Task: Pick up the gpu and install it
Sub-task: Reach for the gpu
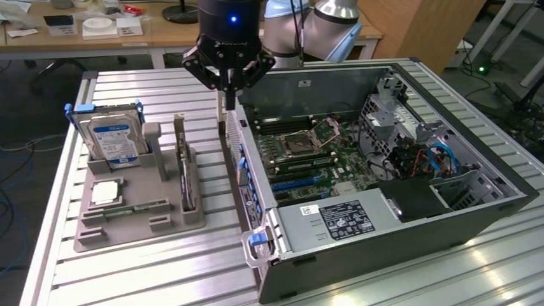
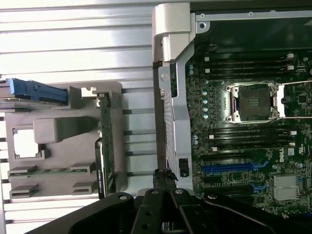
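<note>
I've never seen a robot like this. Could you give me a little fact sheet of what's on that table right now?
gripper: shut, holding nothing, hanging between the grey holder and the computer case
gpu: standing on edge in the grey holder, not yet picked up
hard drive: upright in the same holder, toward the exterior view's left of the gpu
computer case: lying open, side panel off
motherboard: exposed inside the case

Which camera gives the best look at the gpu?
The exterior view: the gpu stands on edge in the gray holder, showing its height and metal end. In the wrist view the gpu appears from above as a thin strip.
</note>
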`<state>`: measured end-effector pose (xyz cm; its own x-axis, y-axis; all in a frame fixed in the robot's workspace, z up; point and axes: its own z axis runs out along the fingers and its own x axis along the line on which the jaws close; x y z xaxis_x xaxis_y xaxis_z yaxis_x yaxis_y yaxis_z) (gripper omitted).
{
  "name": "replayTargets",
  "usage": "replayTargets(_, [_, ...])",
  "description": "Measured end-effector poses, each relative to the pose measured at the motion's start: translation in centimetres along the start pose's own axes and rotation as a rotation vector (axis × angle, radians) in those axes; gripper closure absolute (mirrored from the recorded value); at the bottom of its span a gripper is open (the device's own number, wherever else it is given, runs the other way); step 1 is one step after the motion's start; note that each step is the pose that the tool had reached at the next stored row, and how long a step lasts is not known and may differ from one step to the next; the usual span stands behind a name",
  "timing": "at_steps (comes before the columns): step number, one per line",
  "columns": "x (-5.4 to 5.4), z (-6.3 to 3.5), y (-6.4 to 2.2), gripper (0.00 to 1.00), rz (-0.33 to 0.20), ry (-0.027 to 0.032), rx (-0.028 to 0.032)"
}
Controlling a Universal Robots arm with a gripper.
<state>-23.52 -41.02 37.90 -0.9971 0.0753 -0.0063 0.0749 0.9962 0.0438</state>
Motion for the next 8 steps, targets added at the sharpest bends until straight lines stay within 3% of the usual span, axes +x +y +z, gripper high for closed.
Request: replayTargets(8, [0.42,0.05,-0.15,0.89,0.000,0.0003,0.0000])
